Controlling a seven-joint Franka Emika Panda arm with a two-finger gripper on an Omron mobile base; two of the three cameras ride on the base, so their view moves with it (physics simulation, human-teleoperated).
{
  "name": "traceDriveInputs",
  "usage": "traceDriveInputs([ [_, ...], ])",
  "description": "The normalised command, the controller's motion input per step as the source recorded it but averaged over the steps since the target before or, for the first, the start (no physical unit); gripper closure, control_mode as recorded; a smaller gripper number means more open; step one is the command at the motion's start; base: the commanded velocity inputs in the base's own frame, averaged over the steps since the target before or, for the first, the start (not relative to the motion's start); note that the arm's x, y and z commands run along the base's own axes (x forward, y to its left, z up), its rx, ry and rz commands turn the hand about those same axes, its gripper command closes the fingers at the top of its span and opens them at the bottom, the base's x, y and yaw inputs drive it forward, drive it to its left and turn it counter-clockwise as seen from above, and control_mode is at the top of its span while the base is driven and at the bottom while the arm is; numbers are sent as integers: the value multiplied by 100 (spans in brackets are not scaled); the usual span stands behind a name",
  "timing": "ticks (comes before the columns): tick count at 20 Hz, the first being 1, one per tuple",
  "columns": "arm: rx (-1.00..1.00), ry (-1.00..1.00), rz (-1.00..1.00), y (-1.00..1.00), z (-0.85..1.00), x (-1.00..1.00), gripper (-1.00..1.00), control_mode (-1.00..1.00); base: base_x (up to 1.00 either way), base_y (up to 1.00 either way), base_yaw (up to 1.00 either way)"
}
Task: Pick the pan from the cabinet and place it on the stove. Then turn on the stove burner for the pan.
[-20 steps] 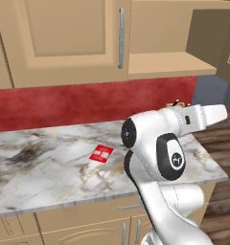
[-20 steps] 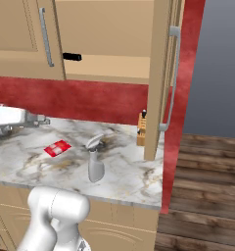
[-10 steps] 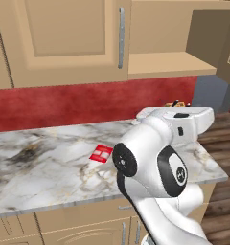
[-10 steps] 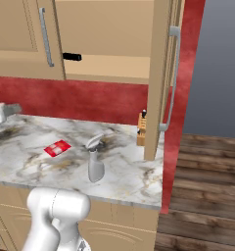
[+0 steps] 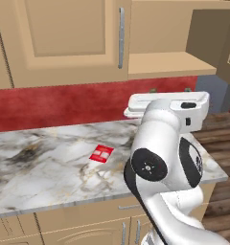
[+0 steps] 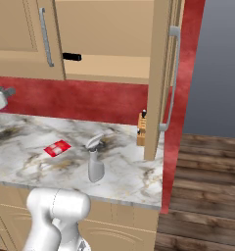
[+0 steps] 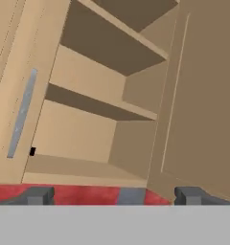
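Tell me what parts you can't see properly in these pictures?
- Pan: right base view shows just the black handle tip; the closed cabinet door hides the rest.
- Knife block: partly behind the open door.
- Red packet: print too small to read.

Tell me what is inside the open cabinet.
On the bottom shelf of the cabinet a black handle tip pokes out; the closed door covers the rest. The other shelves look bare.
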Motion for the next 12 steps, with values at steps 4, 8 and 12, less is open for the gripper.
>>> traceDriveInputs([
  [4,5,-16,25,22,20,33,-100,-100,0,0,0],
  [8,6,-17,22,17,16,36,-100,-100,0,0,0],
  [12,6,-15,14,1,22,40,-100,-100,0,0,0],
])
